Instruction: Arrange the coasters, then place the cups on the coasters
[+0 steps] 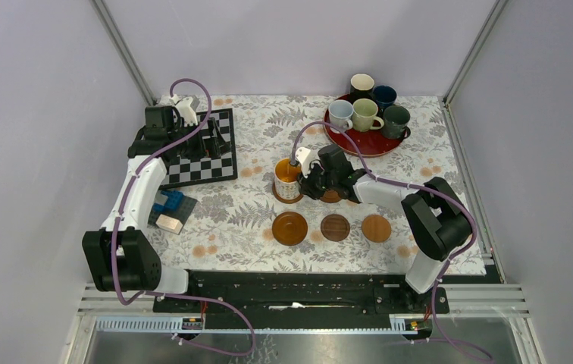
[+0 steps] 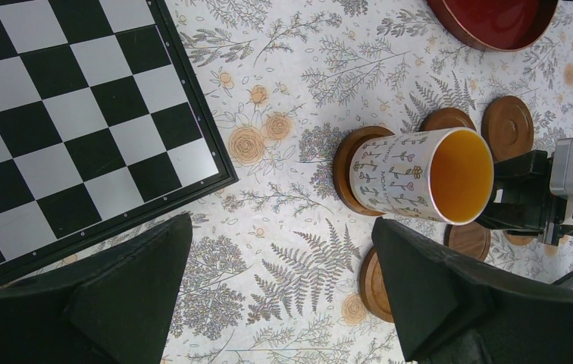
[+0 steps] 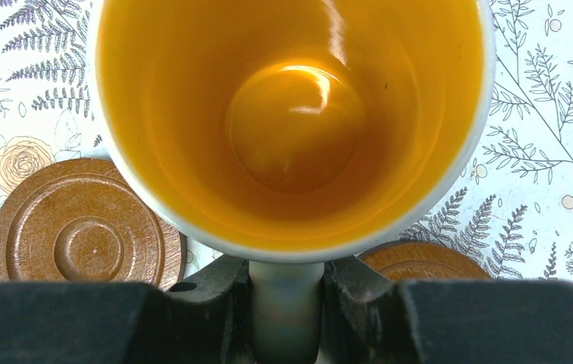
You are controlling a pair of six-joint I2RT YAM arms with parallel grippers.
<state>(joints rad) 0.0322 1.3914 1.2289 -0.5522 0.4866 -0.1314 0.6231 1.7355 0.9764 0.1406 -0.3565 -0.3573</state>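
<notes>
A white flowered cup with an orange inside (image 1: 287, 179) (image 2: 412, 174) (image 3: 291, 121) stands upright over a brown coaster (image 1: 280, 199) (image 2: 346, 178) at mid-table. My right gripper (image 1: 311, 179) (image 3: 286, 303) is shut on its handle. Several more coasters lie close by: three in a front row (image 1: 289, 227) (image 1: 336, 227) (image 1: 376, 227) and one partly under the right gripper (image 1: 333, 196) (image 3: 79, 227). Several other cups (image 1: 365, 114) stand on the red tray (image 1: 371, 144) at the back right. My left gripper (image 1: 209, 138) (image 2: 283, 303) hangs open and holds nothing, by the chessboard's right edge.
A chessboard (image 1: 206, 161) (image 2: 71, 114) lies at the back left under the left arm. Blue and wooden blocks (image 1: 171, 210) sit in front of it. Frame posts and grey walls close the table in at the back and on both sides.
</notes>
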